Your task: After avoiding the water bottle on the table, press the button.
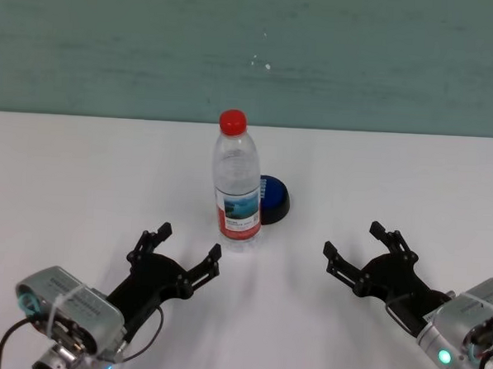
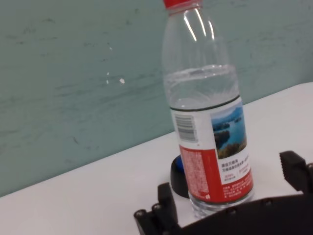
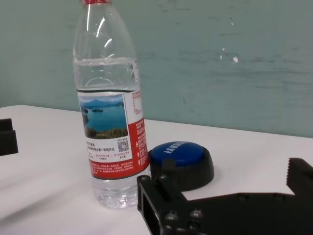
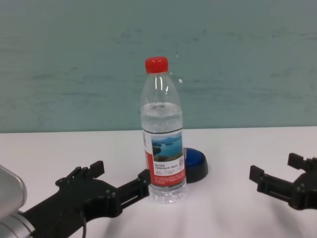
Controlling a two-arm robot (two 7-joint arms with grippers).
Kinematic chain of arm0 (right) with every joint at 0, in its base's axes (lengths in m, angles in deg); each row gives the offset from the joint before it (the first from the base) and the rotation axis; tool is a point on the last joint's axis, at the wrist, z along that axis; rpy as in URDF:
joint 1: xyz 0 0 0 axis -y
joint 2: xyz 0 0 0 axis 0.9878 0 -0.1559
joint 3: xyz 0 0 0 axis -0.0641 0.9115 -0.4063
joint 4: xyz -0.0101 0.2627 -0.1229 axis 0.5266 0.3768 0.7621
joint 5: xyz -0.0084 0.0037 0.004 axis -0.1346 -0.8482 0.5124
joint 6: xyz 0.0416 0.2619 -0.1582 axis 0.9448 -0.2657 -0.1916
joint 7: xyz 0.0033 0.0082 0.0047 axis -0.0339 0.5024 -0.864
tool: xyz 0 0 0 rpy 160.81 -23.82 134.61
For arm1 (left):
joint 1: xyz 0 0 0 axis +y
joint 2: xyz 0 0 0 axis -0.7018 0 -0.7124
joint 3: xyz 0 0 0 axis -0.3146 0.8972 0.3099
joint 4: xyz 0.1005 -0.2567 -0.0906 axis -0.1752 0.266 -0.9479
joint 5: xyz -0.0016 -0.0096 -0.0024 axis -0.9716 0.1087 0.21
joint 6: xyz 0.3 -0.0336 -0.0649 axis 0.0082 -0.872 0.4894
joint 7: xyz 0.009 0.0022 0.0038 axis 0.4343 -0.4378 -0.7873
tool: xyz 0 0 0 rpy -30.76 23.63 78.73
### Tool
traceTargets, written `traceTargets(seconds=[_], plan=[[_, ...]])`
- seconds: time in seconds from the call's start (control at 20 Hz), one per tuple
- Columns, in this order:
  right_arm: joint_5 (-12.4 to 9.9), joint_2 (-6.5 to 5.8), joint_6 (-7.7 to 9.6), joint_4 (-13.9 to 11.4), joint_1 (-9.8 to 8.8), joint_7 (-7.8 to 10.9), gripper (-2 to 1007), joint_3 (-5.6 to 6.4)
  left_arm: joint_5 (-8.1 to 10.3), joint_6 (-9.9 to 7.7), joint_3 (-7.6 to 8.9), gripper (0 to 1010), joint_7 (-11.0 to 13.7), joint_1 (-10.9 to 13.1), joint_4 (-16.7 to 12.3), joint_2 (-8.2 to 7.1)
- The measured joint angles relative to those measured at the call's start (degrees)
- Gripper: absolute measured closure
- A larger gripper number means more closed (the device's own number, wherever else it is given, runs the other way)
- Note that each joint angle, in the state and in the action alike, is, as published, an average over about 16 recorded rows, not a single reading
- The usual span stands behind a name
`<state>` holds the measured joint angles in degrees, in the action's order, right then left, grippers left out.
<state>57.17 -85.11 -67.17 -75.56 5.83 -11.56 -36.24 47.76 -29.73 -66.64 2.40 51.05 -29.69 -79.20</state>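
Observation:
The water bottle stands upright near the middle of the white table, clear with a red cap and a red-and-white lake label. It also shows in the chest view, the left wrist view and the right wrist view. The blue button on its black base sits just behind the bottle to its right, half hidden; the right wrist view shows the button plainly. My left gripper is open, near-left of the bottle. My right gripper is open, to the bottle's near right.
A teal wall rises behind the table's far edge. Bare white tabletop lies on both sides of the bottle and between the two grippers.

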Motion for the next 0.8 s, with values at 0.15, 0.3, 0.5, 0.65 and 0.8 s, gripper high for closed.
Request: traceTargets(seconds=[0.15, 0.3, 0.5, 0.65, 0.8], plan=[[0.3, 0.29, 0.75, 0.3, 0.21, -0.47, 2, 0.10, 0.00, 0.00, 0.00, 10, 0.0, 0.0, 0.0, 0.00], [0.5, 0.52, 1.40, 0.6, 0.36, -0.80, 2, 0.19, 0.00, 0.00, 0.00, 10, 0.0, 0.0, 0.0, 0.00], [0.6, 0.73, 2.12, 0.9, 0.51, -1.08, 2, 0.25, 0.00, 0.00, 0.00, 10, 0.0, 0.0, 0.0, 0.00], [0.7, 0.85, 2.57, 1.0, 0.62, -1.29, 2, 0.27, 0.00, 0.00, 0.00, 10, 0.0, 0.0, 0.0, 0.00], [0.7, 0.87, 2.68, 1.1, 0.64, -1.34, 2, 0.30, 0.00, 0.00, 0.00, 10, 0.0, 0.0, 0.0, 0.00]])
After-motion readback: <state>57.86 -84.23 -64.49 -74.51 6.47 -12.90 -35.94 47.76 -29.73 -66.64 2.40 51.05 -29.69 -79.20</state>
